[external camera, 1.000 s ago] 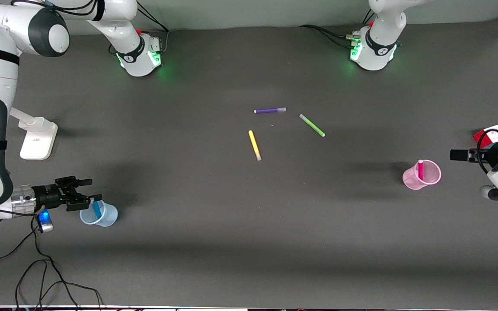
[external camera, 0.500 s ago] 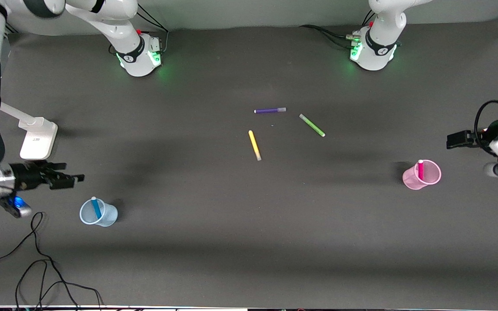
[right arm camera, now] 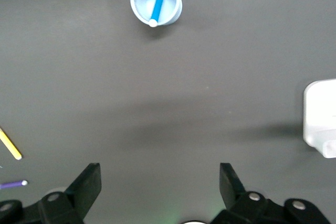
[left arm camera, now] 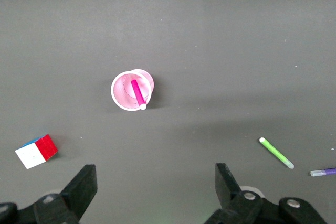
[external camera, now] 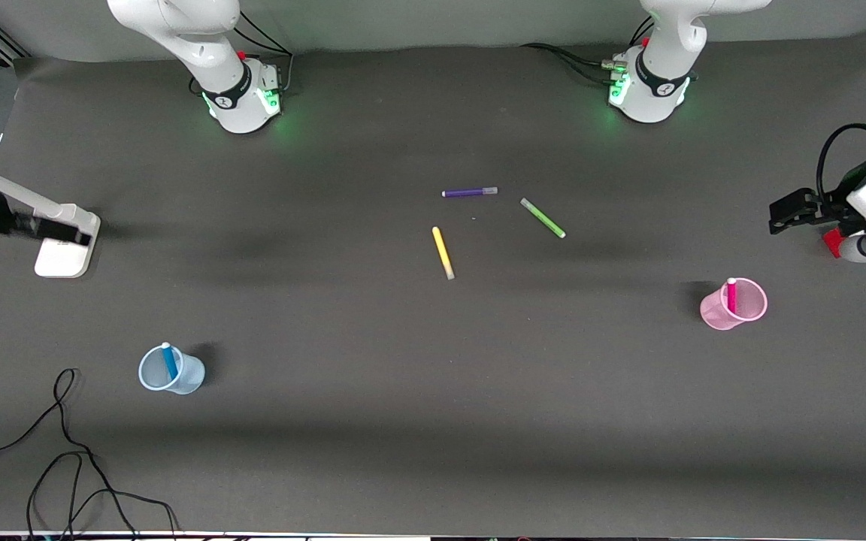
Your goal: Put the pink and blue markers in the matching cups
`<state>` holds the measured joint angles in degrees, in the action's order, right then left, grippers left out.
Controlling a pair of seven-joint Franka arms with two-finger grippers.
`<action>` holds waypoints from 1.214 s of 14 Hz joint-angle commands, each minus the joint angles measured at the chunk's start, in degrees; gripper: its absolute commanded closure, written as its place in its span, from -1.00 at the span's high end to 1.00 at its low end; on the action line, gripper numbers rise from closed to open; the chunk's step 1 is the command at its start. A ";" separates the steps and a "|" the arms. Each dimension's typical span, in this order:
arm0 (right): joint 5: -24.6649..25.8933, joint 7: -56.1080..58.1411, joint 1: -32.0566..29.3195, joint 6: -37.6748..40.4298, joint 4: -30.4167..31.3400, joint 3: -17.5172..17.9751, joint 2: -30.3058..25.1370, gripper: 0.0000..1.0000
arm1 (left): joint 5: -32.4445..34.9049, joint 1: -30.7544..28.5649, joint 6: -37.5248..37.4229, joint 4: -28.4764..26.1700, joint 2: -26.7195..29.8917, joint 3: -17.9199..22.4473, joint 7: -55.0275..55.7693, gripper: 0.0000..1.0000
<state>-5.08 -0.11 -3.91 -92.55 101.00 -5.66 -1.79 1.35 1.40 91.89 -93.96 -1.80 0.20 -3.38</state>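
Front view, scanning from the right arm's end of the counter [external camera: 403, 421] to the left arm's. Right gripper [right arm camera: 160, 184] hanging over the counter edge at the right arm's end, above the white stand base [external camera: 65, 240]; jaws spread wide, gripping nothing, as seen in the right wrist view. Blue cup [external camera: 171, 370] standing upright near that end, nearer the front camera than the loose markers; blue marker [external camera: 168, 360] leaning inside it, pale end resting at the rim. Black cable [external camera: 65, 443] trailing on the counter nearer the camera than the blue cup. Yellow marker [external camera: 443, 252], purple marker [external camera: 469, 192] and green marker [external camera: 543, 218] lying flat mid-counter, well apart from both cups. Pink cup [external camera: 734, 304] standing upright toward the left arm's end; pink marker [external camera: 731, 294] leaning inside it, pale end up. Left gripper [left arm camera: 155, 184] hovering over the counter edge at that end, jaws spread wide, gripping nothing. Coloured cube [left arm camera: 36, 150] lying beneath it, near the pink cup.
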 commanded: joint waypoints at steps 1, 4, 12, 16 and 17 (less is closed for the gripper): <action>2.44 0.55 2.24 -1.94 3.59 -0.14 -7.42 0.99 | -0.55 1.24 -0.22 -0.78 1.19 1.03 0.31 0.99; 1.83 1.34 3.20 0.35 3.42 0.30 -9.90 0.99 | -1.69 1.24 -0.48 -0.87 1.45 1.03 0.04 0.99; 1.83 1.16 13.64 -0.79 1.30 -1.86 -6.21 0.99 | -1.61 1.15 -0.74 -0.87 1.45 1.12 0.04 0.99; 2.00 1.42 16.03 -0.53 -0.45 -4.18 -5.95 0.99 | -1.61 1.24 -0.74 -0.96 1.45 1.12 0.04 0.99; 2.18 1.51 16.39 -0.53 -0.45 -5.40 -5.95 0.99 | -1.61 1.15 -0.74 -0.87 1.45 1.12 0.04 0.99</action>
<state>-4.15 0.73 10.40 -93.38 102.01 -9.10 -8.25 0.35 1.60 91.74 -93.97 -1.69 0.40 -3.39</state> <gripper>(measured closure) 0.000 0.000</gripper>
